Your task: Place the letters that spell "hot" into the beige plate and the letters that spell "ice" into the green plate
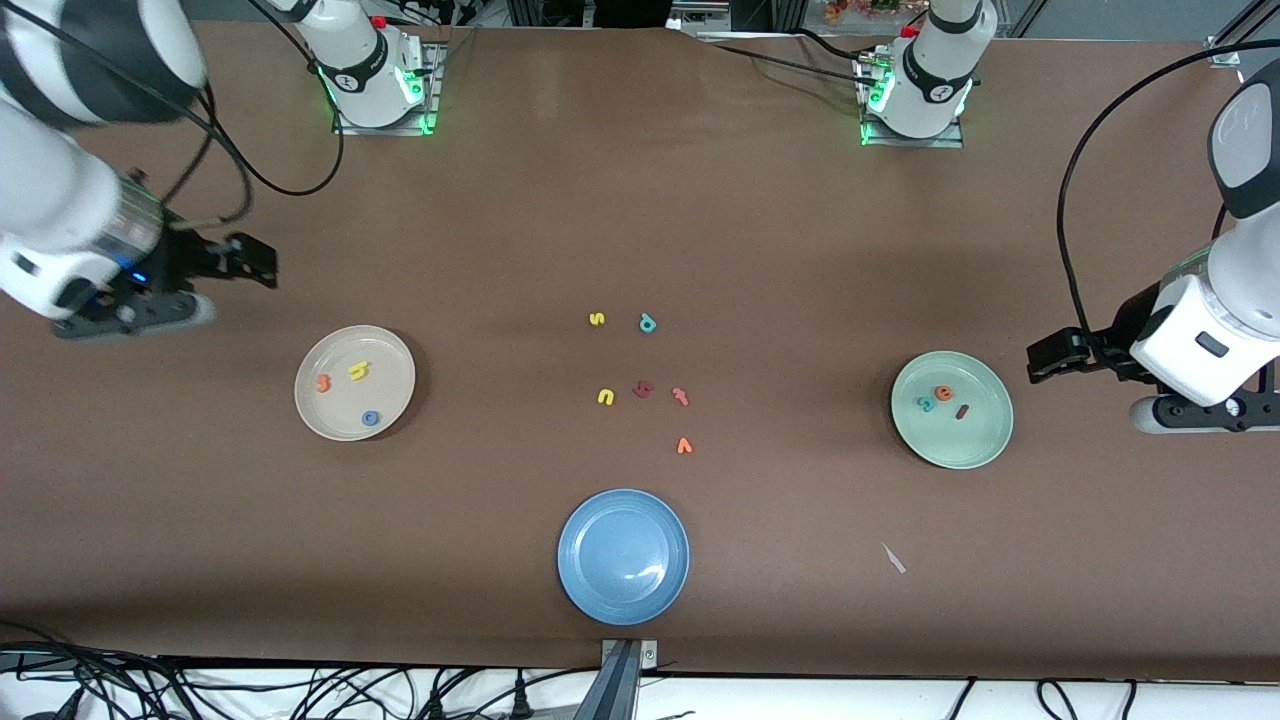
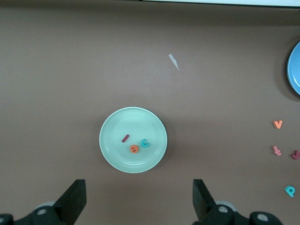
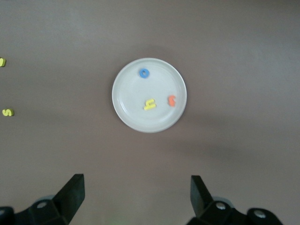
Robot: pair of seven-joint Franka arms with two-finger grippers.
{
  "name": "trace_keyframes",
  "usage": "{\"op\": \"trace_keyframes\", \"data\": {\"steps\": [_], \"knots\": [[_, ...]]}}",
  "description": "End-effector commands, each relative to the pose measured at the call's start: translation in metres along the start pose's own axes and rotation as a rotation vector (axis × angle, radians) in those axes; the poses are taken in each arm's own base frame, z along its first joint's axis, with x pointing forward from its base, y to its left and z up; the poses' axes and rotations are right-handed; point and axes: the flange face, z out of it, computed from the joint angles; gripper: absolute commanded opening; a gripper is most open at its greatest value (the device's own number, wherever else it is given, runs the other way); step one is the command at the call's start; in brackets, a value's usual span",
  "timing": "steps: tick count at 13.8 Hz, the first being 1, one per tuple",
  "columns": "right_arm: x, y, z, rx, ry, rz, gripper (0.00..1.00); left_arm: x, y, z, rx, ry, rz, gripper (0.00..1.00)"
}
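Judging by how things lie, the sorting looks unfinished. The beige plate [image 1: 354, 383], toward the right arm's end of the tabletop [image 1: 640, 230], holds the yellow "h" [image 1: 359, 371], blue "o" [image 1: 370, 418] and orange letter. The green plate [image 1: 951, 409], toward the left arm's end, holds the dark red "i" [image 1: 962, 411], teal "c" [image 1: 927, 404] and orange "e" [image 1: 943, 394] (the "i" at about four o'clock from the "e").

The left end effector [image 2: 138, 199] and right end effector [image 3: 136, 197] each hang by their plate, fingers spread wide, empty, touching nothing.
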Motion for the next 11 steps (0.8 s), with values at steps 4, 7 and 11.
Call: {"op": "trace_keyframes", "data": {"steps": [4,7,11], "knots": [[-0.009,0.036,-0.023,0.028,0.010,0.005,1.00,-0.013,-0.009,-0.004,-0.020,-0.002,-0.010,1.00],[-0.002,0.033,-0.017,0.023,0.003,-0.004,1.00,-0.012,-0.009,-0.003,-0.024,-0.001,-0.010,1.00],[-0.002,0.038,-0.017,0.020,0.001,-0.018,1.00,-0.011,-0.010,-0.004,-0.018,0.002,-0.012,1.00]]}}
